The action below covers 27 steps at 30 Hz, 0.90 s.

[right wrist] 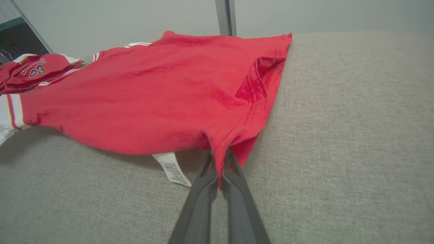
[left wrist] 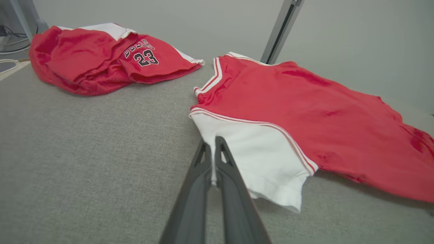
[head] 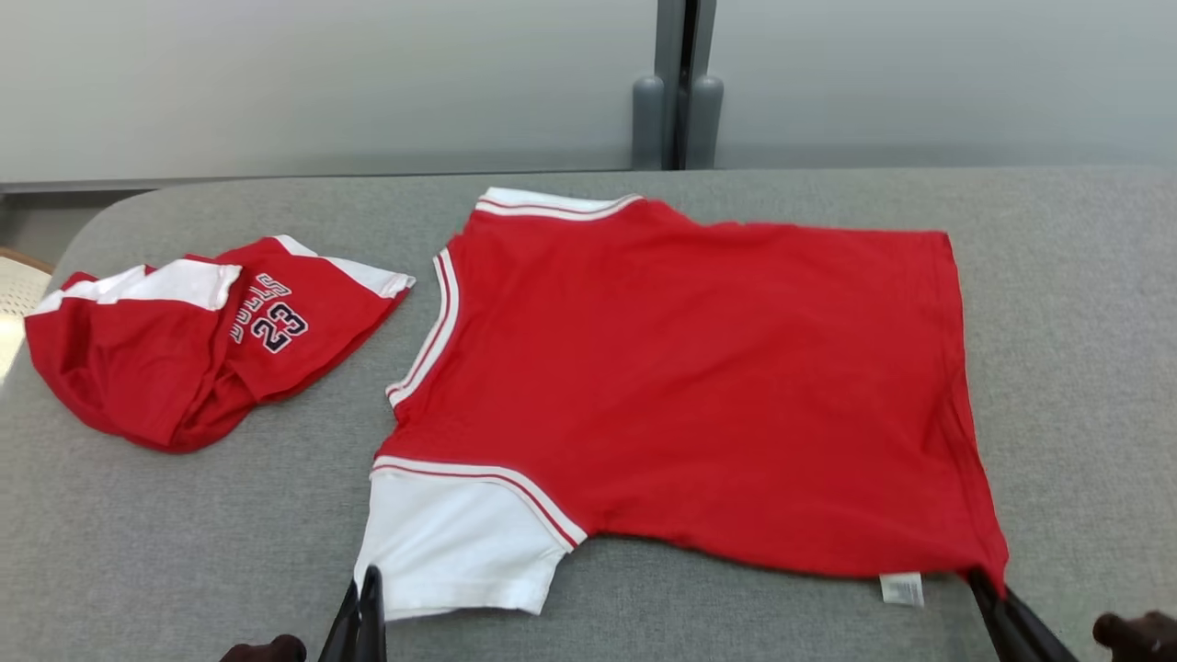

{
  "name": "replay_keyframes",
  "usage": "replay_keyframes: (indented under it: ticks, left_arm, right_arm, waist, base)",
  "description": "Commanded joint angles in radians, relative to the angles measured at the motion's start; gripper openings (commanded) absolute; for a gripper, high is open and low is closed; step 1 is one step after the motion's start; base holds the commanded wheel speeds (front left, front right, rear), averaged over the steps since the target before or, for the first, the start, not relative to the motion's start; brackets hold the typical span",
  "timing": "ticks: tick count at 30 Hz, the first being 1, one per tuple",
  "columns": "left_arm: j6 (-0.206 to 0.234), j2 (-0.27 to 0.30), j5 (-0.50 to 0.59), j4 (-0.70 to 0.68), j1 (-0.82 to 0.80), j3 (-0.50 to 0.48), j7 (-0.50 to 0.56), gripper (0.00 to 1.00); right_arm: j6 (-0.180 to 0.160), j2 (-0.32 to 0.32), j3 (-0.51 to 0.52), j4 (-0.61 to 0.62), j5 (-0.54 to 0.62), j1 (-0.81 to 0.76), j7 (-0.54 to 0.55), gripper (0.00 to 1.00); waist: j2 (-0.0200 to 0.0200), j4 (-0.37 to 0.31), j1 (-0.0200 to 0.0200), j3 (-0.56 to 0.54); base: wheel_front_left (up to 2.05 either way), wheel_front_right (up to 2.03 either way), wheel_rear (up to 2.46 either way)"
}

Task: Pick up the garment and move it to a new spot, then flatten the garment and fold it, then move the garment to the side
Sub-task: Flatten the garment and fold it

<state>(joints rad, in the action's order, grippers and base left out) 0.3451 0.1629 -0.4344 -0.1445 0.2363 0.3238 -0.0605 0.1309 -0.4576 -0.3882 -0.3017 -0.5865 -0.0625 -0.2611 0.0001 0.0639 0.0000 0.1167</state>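
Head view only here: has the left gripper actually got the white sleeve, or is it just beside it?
Observer: It has it. In the left wrist view the left gripper is shut, with the edge of the sleeve pinched between its fingers.
Operator: And the right one, on the red corner?
Observer: The right gripper is shut on the near hem corner of the shirt; red cloth runs down between its fingers.
Operator: Is the hem flat farther along?
Observer: No. Near the far corner a flap of the hem looks turned over onto the shirt.
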Motion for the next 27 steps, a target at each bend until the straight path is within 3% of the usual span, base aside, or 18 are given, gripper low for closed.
replay_keyframes:
  ticks: [1, 9, 14, 20, 27]
  left_arm:
    - [0.021, 0.021, 0.012, -0.053, 0.03, 0.002, 0.038, 0.0]
    - [0.103, 0.083, 0.055, -0.292, 0.14, 0.034, 0.222, 0.0]
    - [0.122, 0.094, 0.057, -0.333, 0.153, 0.041, 0.275, 0.0]
    - [0.075, 0.067, 0.007, -0.257, 0.07, 0.043, 0.267, 0.0]
    - [-0.011, 0.021, -0.058, -0.086, -0.129, 0.024, 0.231, 0.0]
  right_arm:
    - [0.0, 0.001, 0.008, 0.0, 0.008, -0.026, -0.005, 0.0]
    - [0.0, 0.018, 0.017, -0.003, 0.0, -0.137, -0.005, 0.0]
    - [0.0, 0.026, 0.016, -0.012, -0.023, -0.138, 0.011, 0.0]
    - [0.0, 0.019, 0.006, -0.017, -0.074, -0.084, 0.047, 0.0]
    - [0.0, -0.025, -0.006, 0.0, -0.141, 0.038, 0.12, 0.0]
  waist:
    - [-0.0001, 0.017, 0.0, -0.025]
    - [-0.0001, 0.036, 0.0, -0.059]
    - [-0.0001, 0.027, 0.0, -0.055]
    - [-0.0001, 0.015, 0.0, -0.014]
    - [-0.0001, -0.021, 0.0, 0.05]
  base:
    - [0.0, 0.0, 0.0]
    - [0.0, 0.0, 0.0]
    - [0.0, 0.0, 0.0]
    - [0.0, 0.0, 0.0]
    - [0.0, 0.0, 0.0]
